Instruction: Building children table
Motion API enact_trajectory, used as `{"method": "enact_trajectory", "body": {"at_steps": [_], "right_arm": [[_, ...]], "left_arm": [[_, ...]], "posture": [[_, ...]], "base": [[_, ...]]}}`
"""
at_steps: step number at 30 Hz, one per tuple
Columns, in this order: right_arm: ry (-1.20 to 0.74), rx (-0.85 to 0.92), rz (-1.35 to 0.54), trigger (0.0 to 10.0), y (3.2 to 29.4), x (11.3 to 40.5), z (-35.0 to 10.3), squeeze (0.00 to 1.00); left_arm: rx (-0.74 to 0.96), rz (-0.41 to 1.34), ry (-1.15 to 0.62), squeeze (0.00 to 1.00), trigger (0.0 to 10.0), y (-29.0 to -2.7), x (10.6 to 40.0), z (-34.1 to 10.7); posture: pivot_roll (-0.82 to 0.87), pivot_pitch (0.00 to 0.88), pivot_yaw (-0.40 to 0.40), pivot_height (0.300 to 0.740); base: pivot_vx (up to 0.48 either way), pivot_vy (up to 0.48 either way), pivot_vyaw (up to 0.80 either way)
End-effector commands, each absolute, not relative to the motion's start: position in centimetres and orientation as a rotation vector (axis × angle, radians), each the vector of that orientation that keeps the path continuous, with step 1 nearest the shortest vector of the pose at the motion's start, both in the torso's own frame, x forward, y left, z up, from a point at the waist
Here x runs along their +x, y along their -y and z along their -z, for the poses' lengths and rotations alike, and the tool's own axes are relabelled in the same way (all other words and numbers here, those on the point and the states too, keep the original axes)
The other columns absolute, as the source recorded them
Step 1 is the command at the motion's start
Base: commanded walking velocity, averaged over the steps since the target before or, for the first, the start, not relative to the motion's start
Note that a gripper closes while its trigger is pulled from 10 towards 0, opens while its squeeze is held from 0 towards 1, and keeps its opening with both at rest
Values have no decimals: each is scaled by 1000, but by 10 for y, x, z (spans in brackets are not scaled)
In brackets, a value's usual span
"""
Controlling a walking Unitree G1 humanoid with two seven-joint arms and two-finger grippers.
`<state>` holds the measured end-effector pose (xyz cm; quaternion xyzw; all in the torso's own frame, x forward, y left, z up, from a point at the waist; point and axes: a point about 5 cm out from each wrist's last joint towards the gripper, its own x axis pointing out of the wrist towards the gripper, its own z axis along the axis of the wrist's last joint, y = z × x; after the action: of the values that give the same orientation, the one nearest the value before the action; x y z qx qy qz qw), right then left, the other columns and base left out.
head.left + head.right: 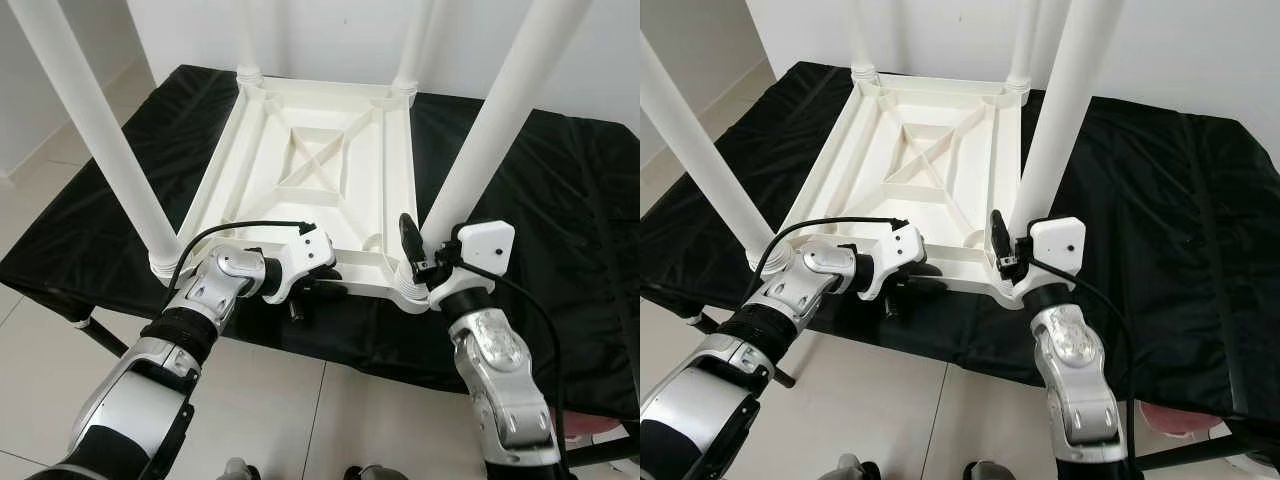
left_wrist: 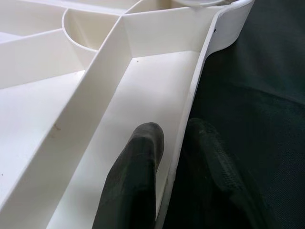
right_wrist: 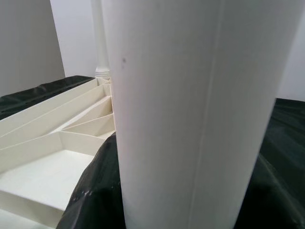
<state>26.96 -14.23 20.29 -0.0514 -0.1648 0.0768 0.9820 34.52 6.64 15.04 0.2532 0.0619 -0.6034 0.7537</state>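
Left gripper (image 1: pixel 312 292) pinched the upturned white plastic tabletop's (image 1: pixel 300 160) rim, right gripper (image 1: pixel 425 262) clamped a white tubular leg (image 1: pixel 490 130); any twist might've unseated it.

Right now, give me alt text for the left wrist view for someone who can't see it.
The left gripper straddles the near rim of the upturned white table top, one black finger inside the ribbed underside and the other outside against the black cloth. A leg socket sits at the far corner.
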Motion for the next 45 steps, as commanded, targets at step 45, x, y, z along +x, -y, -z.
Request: {"method": "enact_trajectory", "body": {"at_steps": [45], "right_arm": [[-129, -115, -461, 10000, 159, 276, -148, 0]], "left_arm": [[527, 1175, -153, 0, 10000, -81, 352, -143]], "posture": [[-88, 139, 29, 740]], "base": [[0, 0, 0]]}}
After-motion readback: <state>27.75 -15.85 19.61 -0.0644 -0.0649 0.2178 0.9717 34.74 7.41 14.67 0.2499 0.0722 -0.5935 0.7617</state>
